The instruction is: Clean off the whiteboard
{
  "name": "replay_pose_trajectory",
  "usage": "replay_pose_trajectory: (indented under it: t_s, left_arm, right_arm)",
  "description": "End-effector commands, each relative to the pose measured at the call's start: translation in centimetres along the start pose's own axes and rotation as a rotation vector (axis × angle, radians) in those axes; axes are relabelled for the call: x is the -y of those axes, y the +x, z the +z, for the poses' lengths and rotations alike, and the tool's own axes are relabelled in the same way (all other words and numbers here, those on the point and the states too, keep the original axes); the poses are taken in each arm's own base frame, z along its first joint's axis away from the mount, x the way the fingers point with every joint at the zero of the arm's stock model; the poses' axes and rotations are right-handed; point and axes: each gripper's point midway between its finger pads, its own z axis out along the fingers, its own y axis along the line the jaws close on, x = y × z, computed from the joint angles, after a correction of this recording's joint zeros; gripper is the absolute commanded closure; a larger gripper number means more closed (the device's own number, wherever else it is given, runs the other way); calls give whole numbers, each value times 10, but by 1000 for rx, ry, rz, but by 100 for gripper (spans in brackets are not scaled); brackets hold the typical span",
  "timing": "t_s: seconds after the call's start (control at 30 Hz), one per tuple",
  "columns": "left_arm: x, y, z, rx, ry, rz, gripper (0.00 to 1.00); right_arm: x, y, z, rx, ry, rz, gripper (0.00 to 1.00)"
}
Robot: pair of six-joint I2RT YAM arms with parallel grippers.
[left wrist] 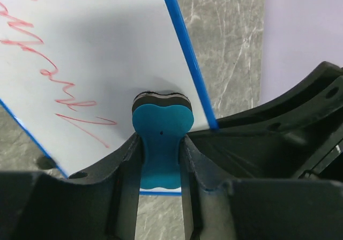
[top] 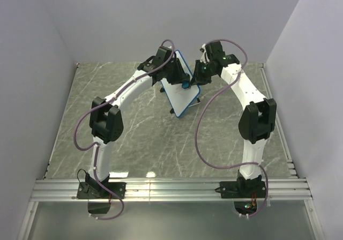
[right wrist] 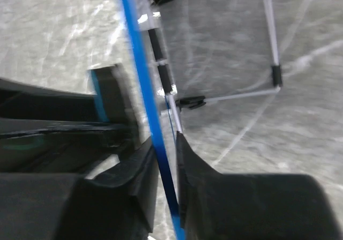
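The whiteboard [top: 182, 92], white with a blue rim, stands tilted on its wire stand at the table's middle back. In the left wrist view its white face [left wrist: 96, 47] carries red scribbles at the left. My left gripper [left wrist: 162, 149] is shut on a small blue eraser block [left wrist: 161, 143] whose dark felt end presses the board near its blue edge. It shows in the top view [top: 185, 83]. My right gripper [right wrist: 165, 165] is shut on the board's blue rim [right wrist: 140, 74]. The wire stand [right wrist: 270, 47] and black feet show behind it.
The grey marbled tabletop [top: 134, 138] lies around the board. White walls close the back and sides. An aluminium rail [top: 171, 189] runs along the near edge, where both arm bases are bolted. Purple cables loop beside each arm.
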Motion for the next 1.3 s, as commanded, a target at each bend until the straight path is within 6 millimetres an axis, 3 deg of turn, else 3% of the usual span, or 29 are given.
replay_pose_trajectory:
  t_s: [0.0,0.03,0.1,0.3,0.5,0.53,0.63,0.77,0.93,1.1,1.27]
  left_arm:
    - [16,-2,3,12,79,-1,100]
    - [15,-2,5,13,84,-6,100]
    - [15,5,10,9,89,-14,100]
    - [-9,28,36,-34,42,-58,100]
    - [-68,65,67,-112,-45,-119,100]
    - [-93,81,71,-147,-86,-144,100]
    - [-129,102,78,-178,-137,-170,100]
    - [-152,119,79,-202,-177,-172,100]
    - [-147,118,74,-197,-165,-172,100]
    - [-99,100,57,-154,-81,-139,100]
    - [-39,77,36,-105,29,-112,100]
  right_arm:
    - [-2,13,3,-41,9,-10,85]
    - [-2,13,3,-42,9,-11,94]
    - [0,17,5,-51,13,-7,100]
    - [1,32,5,-82,13,-7,100]
    - [3,41,0,-92,19,-2,100]
    - [3,40,0,-91,19,-1,100]
    - [1,37,-4,-82,17,-3,100]
    - [-1,36,-7,-74,13,-1,100]
    - [-3,35,-7,-72,4,1,100]
    - [-5,36,-6,-71,1,0,100]
    - [-6,40,-6,-76,1,-6,100]
